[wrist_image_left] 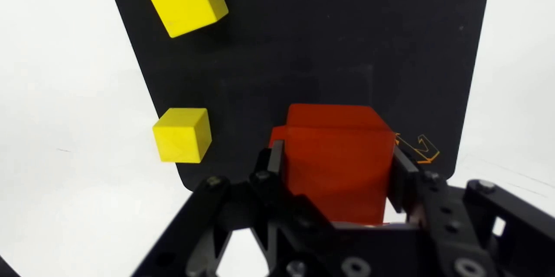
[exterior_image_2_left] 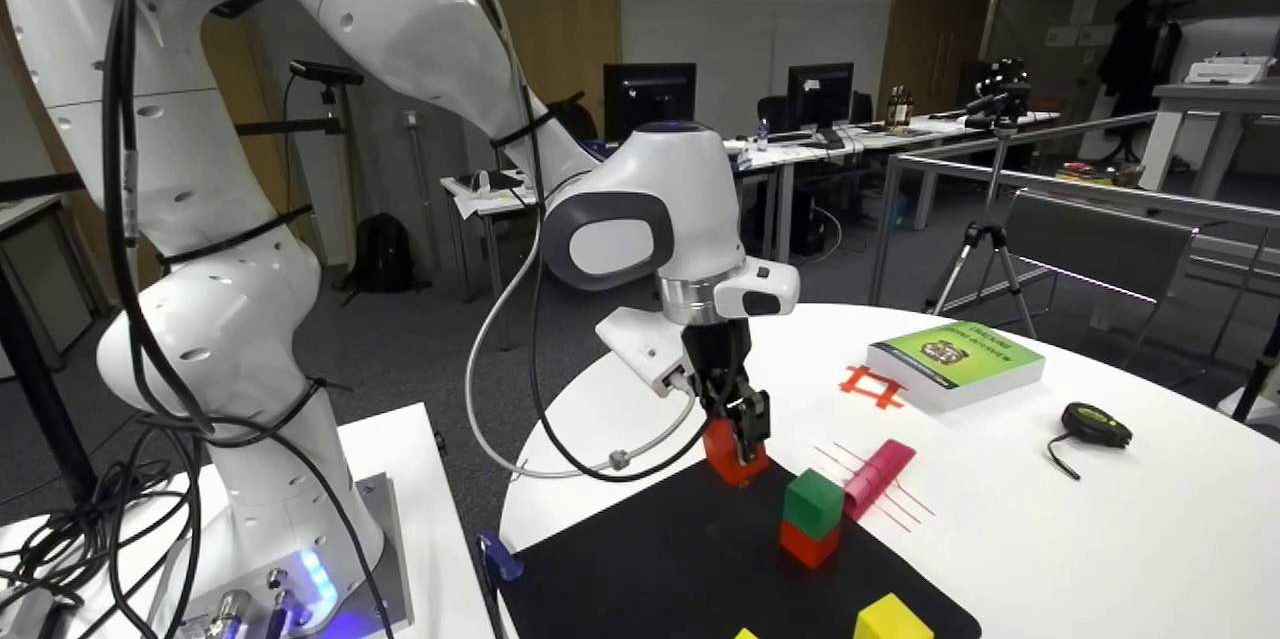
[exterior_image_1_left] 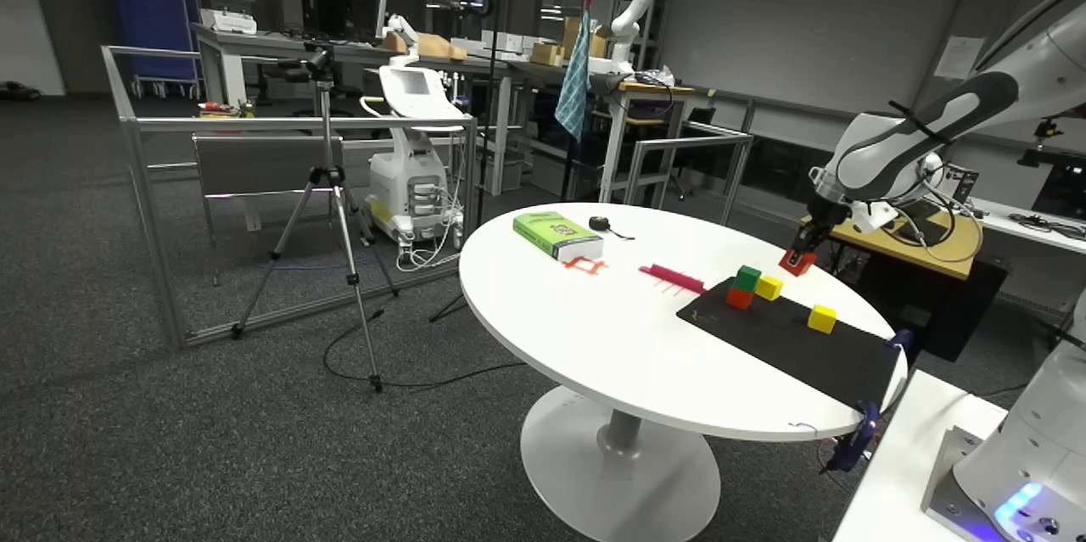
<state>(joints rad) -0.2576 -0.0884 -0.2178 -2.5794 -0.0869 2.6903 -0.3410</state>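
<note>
A round white table [exterior_image_1_left: 560,313] carries a black mat [exterior_image_1_left: 789,340] that reaches its rim. The gripper [wrist_image_left: 339,160] hangs above the surface, apart from the green-on-red stack [exterior_image_2_left: 812,517] in both exterior views, clamped on a red block [exterior_image_2_left: 724,449]. Two yellow blocks [wrist_image_left: 182,4] sit separated along the mat's side edge, with room between them.
</note>
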